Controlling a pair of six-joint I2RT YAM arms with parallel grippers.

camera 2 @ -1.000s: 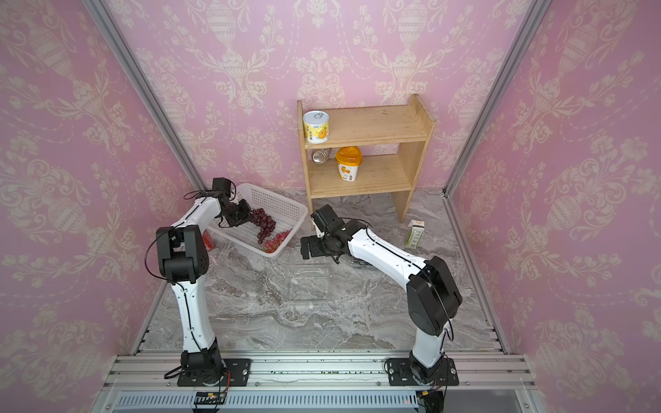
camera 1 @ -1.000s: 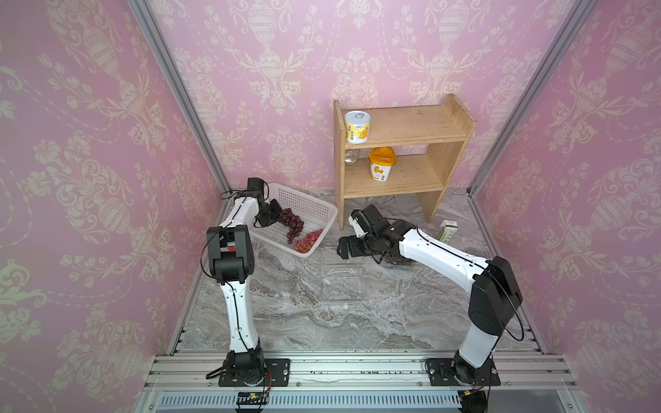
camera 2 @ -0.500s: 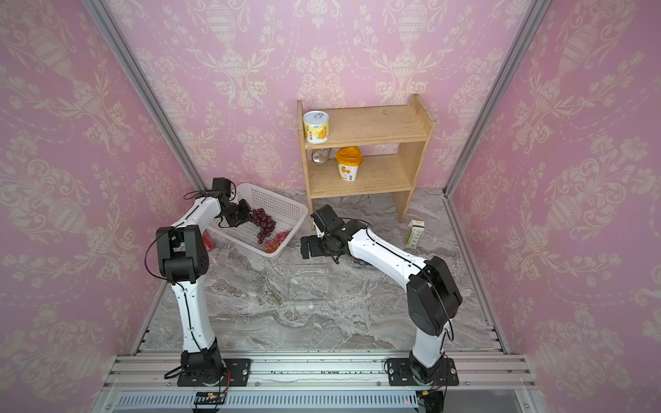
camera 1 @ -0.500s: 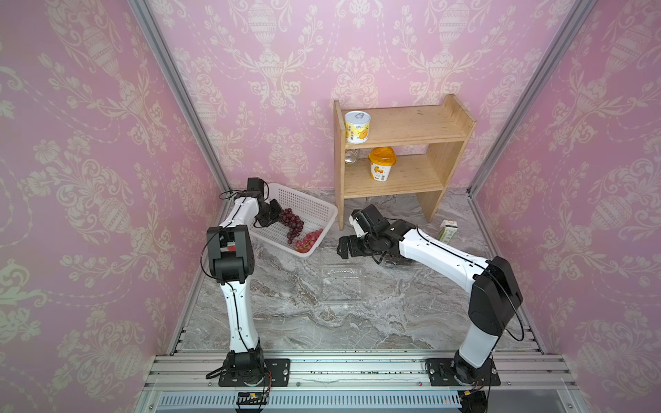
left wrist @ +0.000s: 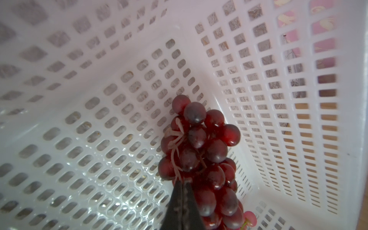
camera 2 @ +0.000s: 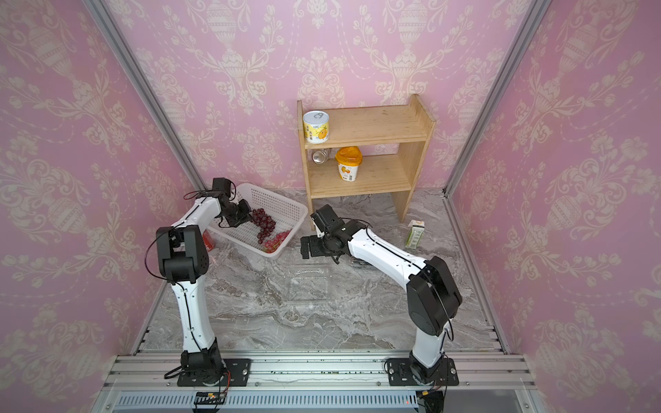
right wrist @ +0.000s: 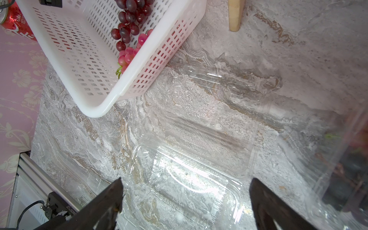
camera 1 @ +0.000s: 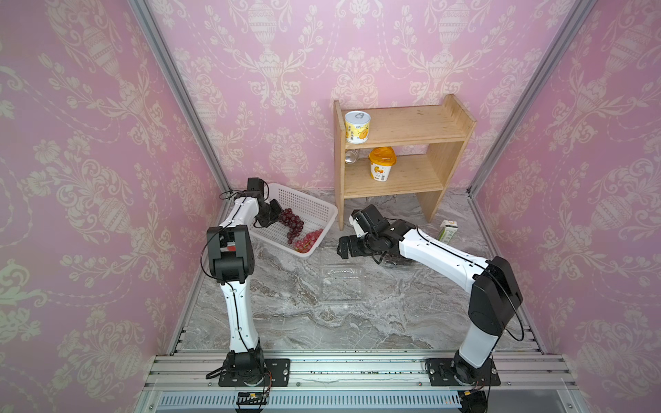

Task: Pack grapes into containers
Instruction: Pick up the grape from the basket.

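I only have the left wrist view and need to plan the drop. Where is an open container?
Observer: An open clear container lies on the table, in front of the basket, toward the robot.
Operator: When I lift this dark bunch, is the right arm in the way?
Observer: The right gripper hovers over that container, jaws wide open and empty.
Operator: Anything beside the basket?
Observer: A red can sits just outside its wall, on the robot's left.
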